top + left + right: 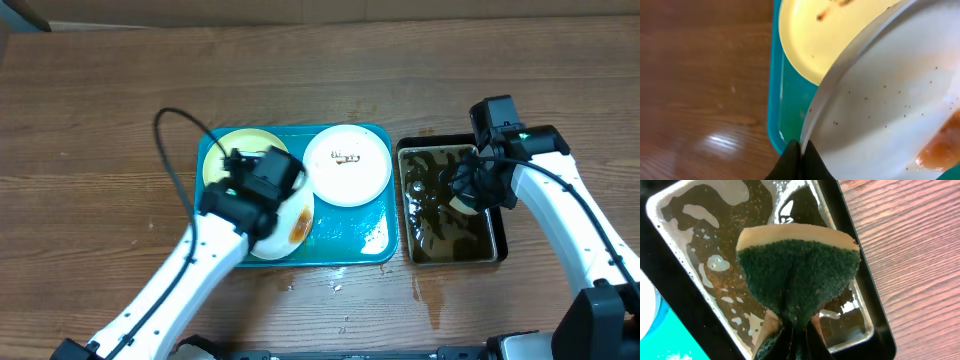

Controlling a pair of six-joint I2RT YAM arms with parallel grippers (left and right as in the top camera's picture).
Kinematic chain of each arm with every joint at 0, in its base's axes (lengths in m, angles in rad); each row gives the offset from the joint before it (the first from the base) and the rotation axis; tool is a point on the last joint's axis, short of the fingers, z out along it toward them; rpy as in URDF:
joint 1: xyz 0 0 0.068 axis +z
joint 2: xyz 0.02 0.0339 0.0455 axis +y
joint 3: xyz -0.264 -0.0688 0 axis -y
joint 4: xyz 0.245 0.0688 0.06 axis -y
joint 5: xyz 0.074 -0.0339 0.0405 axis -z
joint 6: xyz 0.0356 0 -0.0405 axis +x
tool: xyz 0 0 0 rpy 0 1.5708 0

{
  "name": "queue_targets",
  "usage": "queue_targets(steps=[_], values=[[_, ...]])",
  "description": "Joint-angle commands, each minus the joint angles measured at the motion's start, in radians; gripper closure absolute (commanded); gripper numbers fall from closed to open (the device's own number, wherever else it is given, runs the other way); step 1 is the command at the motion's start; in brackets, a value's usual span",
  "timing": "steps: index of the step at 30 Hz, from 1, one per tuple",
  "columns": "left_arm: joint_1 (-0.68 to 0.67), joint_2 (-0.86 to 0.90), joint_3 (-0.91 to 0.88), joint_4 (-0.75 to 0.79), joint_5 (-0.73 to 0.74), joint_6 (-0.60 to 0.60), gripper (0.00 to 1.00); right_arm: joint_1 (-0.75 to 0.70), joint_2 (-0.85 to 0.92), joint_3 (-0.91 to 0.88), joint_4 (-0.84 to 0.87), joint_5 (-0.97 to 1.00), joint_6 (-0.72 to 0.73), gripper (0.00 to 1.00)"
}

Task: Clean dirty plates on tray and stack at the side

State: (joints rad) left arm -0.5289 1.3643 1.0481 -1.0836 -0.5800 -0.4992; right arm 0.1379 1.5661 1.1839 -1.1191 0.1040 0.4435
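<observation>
Left gripper [799,149] was clamped shut on the rim of the small round white plate with the orange-brown smear [890,100], at the tray corner nearest the left arm's base. The large teal-blue rectangular plastic tray [350,240] carried the other two plates. The held plate was held up above the tray, probably to present the dirty face for a wipe. Right gripper [796,332] was pinched shut on the green-and-yellow scouring sponge [797,275], holding it over murky brown water in the small black rectangular pan [500,235], which sat just beside the tray's right edge. That looked like wetting or draining before a wipe; couldn't tell if the sponge touched the water. The sponge was well apart from the held plate, so no cleaning contact yet. The pale yellow-green round plate [228,148] sat in the tray's far-left corner, partly hidden under the left wrist, and the raised plate's rim appeared to overhang it. The second white round plate with a thin brown squiggle [347,165] lay flat at the far-right corner. Nothing visibly stacked at the side. The squiggle plate lay roughly between sponge and held plate, so the right arm would likely pass over it. The left arm's black cable [165,120] looped over the wooden tabletop [90,90] left of the tray. Water drips [432,295] marked the tabletop near the pan's front edge.
</observation>
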Motion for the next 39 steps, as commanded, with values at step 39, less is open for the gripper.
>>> queue_targets(steps=[39], values=[[-0.33,0.003,0.02,0.003,-0.549,0.002,0.96,0.0,-0.011,-0.001,0.019,-0.02,-0.007,0.96]])
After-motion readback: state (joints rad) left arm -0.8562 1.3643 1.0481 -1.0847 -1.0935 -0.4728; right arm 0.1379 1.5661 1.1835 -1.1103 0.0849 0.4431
